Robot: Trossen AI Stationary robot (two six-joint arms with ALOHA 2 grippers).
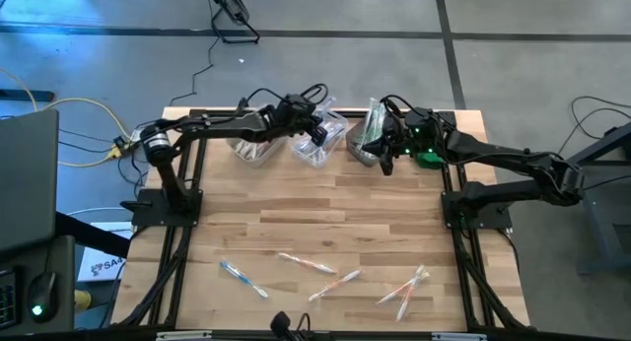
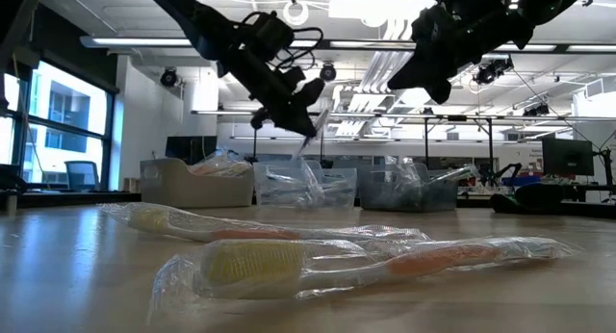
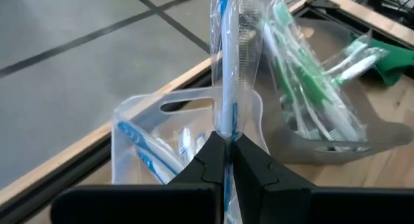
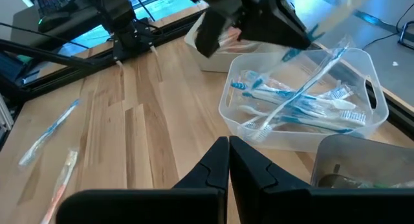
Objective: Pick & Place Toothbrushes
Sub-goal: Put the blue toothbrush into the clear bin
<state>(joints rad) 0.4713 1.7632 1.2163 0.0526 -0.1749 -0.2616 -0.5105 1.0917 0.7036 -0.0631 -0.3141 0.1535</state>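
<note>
Blue-handled toothbrush, left wrist view: your left gripper is clamped on it above the middle bin. Next: lower, release.
Right wrist view: right gripper closed, empty.
High view: loose toothbrushes wait on the table.

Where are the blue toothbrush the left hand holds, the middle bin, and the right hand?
blue toothbrush (image 3: 224, 68), left wrist view, wrapped handle.
middle bin (image 4: 369, 72), right wrist view, far rim.
right hand (image 4: 229, 146), right wrist view, between fingertips.
</note>
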